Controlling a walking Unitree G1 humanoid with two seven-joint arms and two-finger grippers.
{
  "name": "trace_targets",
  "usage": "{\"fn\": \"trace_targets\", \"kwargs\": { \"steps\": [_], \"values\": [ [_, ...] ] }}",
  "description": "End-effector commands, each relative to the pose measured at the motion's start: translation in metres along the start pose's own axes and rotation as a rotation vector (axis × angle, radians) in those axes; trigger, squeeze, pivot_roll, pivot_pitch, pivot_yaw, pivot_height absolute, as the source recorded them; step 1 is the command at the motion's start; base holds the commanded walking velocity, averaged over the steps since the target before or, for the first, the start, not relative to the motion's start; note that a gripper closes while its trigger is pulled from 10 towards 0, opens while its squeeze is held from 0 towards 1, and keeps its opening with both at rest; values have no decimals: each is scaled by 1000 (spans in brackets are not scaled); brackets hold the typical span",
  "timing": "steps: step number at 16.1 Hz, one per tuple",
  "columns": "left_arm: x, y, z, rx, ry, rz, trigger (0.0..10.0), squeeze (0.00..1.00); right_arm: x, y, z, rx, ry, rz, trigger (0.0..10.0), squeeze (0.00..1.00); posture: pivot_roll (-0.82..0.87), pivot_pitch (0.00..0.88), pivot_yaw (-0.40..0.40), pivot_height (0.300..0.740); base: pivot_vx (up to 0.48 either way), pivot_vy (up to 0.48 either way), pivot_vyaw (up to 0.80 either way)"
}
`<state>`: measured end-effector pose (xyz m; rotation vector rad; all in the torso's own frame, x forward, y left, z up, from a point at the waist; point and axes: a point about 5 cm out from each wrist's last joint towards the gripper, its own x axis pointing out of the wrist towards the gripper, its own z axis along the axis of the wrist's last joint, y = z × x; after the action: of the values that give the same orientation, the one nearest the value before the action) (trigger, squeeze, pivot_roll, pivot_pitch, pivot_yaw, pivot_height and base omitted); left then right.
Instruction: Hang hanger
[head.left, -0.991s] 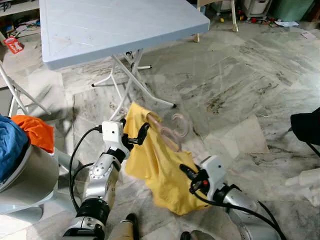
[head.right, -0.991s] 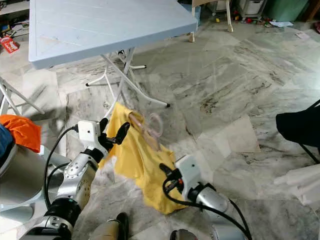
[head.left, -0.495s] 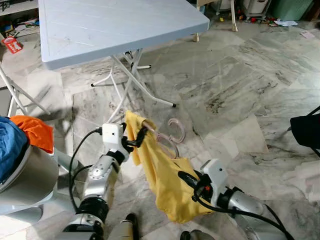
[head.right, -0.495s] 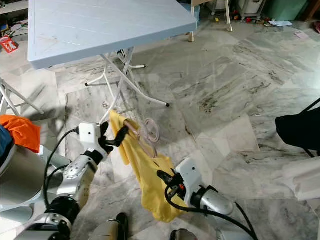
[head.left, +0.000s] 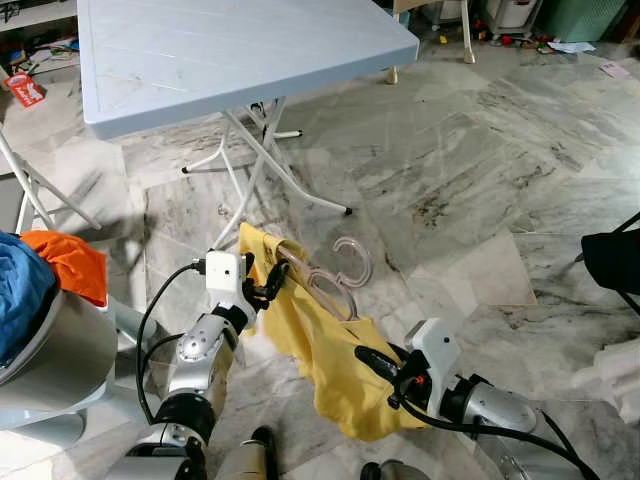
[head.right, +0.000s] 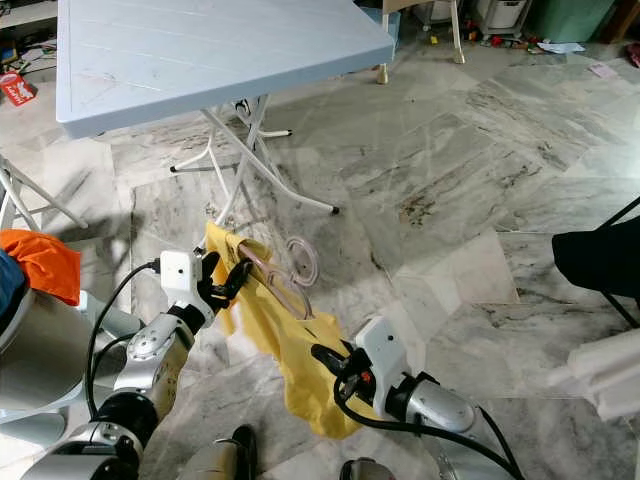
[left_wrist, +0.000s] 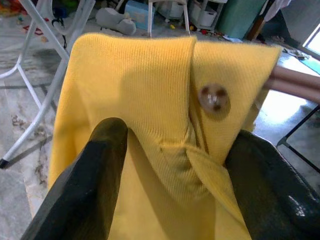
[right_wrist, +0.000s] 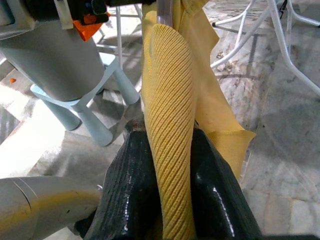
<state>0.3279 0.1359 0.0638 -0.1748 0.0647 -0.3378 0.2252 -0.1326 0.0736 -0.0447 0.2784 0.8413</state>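
Left end effector (head.left: 268, 288) is open at the collar of the yellow shirt (head.left: 330, 350), its two black fingers (left_wrist: 85, 185) spread wide at the ribbed cloth on either side of a brown button (left_wrist: 214, 99); just beyond it, toward the robot's right, the translucent pink hanger (head.left: 335, 280) runs through the neck of the garment, its hook standing clear of the fabric and pointing away from the robot; compared with a second ago the shirt hangs narrower and lower, gathered into a long fold between the two arms rather than spread wide, and the left end effector has come down and in toward the body; I judge this to mean the garment is being steadied on the hanger while still being carried, with no rail or hook to hang it from in sight yet; further right and lower, the right end effector (head.left: 380, 367) is shut on the shirt's lower part, a ribbed roll of yellow cloth clamped between its fingers (right_wrist: 127, 200); past the left end effector, ahead of the robot, stands a pale blue folding surface (head.left: 230, 50) on white legs, bare on top; a grey basket (head.left: 45, 350) with orange and blue clothes sits at the robot's far left; the floor (head.left: 470, 170) is veined grey marble, with clutter along the far wall and a dark object at the right edge.
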Motion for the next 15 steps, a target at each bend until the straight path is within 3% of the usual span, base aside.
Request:
{"fn": "trace_targets", "kwargs": {
  "steps": [1, 15],
  "values": [
    [-3, 8, -1, 10, 12, 30, 0, 0, 1, 7, 12, -15, -55, 42, 10000, 0, -130, 169, 18, 740, 0, 0, 0],
    [-6, 21, 2, 53, 13, 55, 0, 0, 5, 5, 6, -19, -43, -14, 10000, 0, -117, 172, 35, 740, 0, 0, 0]
  ]
}}
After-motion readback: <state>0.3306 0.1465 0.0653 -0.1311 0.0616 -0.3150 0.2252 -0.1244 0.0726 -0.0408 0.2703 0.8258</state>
